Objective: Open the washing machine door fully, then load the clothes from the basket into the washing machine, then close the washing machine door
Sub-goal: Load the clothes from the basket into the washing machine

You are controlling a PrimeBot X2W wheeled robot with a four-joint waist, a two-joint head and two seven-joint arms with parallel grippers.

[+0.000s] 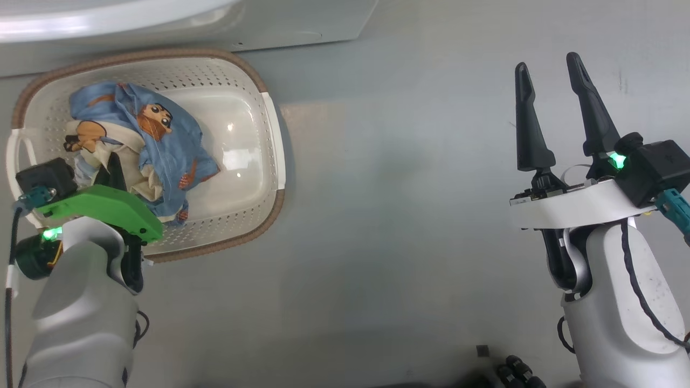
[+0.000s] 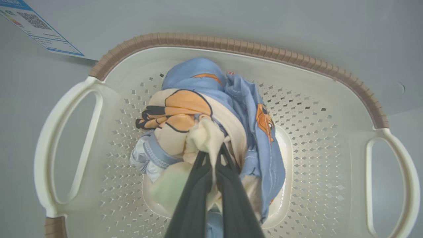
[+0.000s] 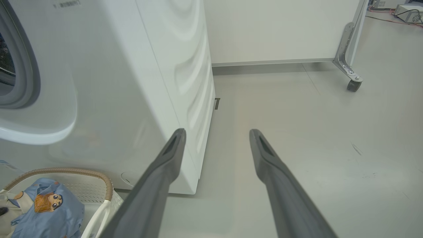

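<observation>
Loading step, I judge: just beside the washing machine (image 3: 132, 82), the basket (image 1: 269, 134) holds the clothes (image 1: 161, 145), the left gripper (image 2: 213, 155) pinched shut on them, the right gripper (image 1: 546, 62) open and idle; next, lift them clear toward the machine.

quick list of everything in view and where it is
basket: one, cream-white with a brown rim, on the floor against the washing machine
clothes: one small bundle, light blue with orange-brown cartoon print and cream parts, inside the basket
washing machine: one, white, behind the basket
label: one, blue and white, low on the machine's front
floor: grey, under everything
panel: one, white, beyond the machine, standing on a wheel
left hand: one, dark fingers, shut on a cream fold of the clothes
right hand: one, dark fingers, open, over floor to the basket's right
</observation>
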